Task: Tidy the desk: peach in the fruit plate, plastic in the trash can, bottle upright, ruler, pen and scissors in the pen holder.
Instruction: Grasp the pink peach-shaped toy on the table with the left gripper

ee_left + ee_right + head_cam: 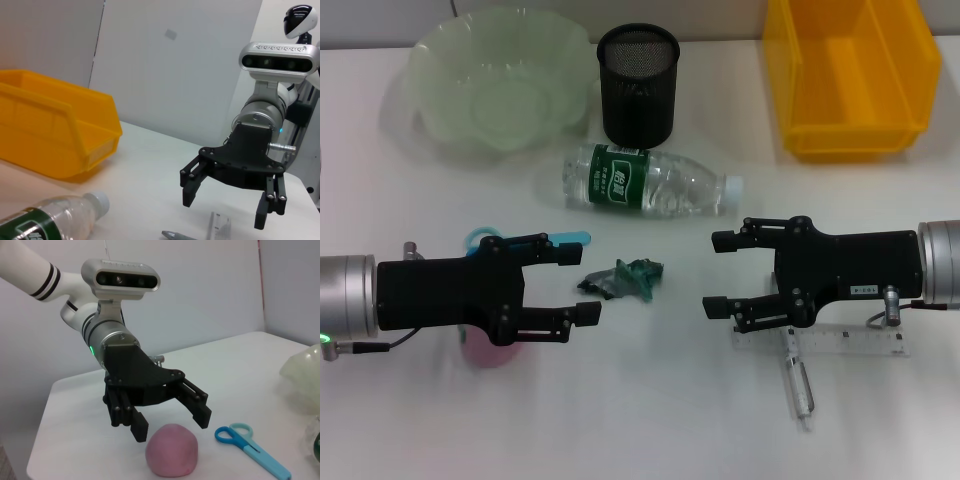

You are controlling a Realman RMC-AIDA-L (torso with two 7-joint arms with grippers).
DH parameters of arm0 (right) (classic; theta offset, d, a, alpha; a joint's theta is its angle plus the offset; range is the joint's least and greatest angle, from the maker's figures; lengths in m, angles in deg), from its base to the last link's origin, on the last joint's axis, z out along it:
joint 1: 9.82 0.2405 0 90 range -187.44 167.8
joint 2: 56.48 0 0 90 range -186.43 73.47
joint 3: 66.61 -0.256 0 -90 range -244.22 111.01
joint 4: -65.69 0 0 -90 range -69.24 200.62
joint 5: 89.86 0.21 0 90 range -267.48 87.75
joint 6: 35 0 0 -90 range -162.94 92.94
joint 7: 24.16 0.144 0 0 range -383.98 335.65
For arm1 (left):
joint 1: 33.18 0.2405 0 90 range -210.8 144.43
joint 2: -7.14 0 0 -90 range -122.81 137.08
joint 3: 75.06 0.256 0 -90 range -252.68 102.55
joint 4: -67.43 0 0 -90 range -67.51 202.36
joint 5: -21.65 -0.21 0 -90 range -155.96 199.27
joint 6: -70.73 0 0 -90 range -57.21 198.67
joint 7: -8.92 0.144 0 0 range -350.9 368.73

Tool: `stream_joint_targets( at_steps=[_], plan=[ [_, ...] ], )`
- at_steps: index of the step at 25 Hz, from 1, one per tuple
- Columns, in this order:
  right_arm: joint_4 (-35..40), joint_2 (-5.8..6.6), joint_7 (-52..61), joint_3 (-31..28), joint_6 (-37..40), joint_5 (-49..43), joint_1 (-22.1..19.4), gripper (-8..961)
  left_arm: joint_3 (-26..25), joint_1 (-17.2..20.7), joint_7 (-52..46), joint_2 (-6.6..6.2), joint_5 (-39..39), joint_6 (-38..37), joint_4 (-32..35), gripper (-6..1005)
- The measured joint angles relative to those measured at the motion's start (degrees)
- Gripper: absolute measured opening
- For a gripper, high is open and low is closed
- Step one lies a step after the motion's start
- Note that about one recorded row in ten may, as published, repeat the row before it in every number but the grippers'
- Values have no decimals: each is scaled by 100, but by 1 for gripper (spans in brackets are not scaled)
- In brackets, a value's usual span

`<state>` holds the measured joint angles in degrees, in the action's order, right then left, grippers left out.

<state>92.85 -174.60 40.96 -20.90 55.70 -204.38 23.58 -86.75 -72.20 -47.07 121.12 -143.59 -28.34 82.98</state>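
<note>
head: high, looking down on the whole desk (650,420) | left wrist: low, facing across at the right gripper (231,207) (trash can (50,135) behind) | right wrist: low, facing the left gripper (172,422) | shared: both grippers with head view

White desk (650,420), bearing: fruit plate (495,90), pen holder (638,85) upright, trash can (850,75), bottle (645,180) lying on its side, crumpled plastic (623,279), peach (490,352), scissors (520,241), ruler (830,340), pen (798,385).
</note>
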Motion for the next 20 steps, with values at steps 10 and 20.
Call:
stream_joint_targets(
  at_steps=[10,20],
  plan=[
    [-1,0,0,0,-45,0,0,834,0,0,-1,8,1,3,7,814],
    [0,1,0,0,-61,0,0,834,0,14,-64,-9,1,-69,309,814]
  ],
)
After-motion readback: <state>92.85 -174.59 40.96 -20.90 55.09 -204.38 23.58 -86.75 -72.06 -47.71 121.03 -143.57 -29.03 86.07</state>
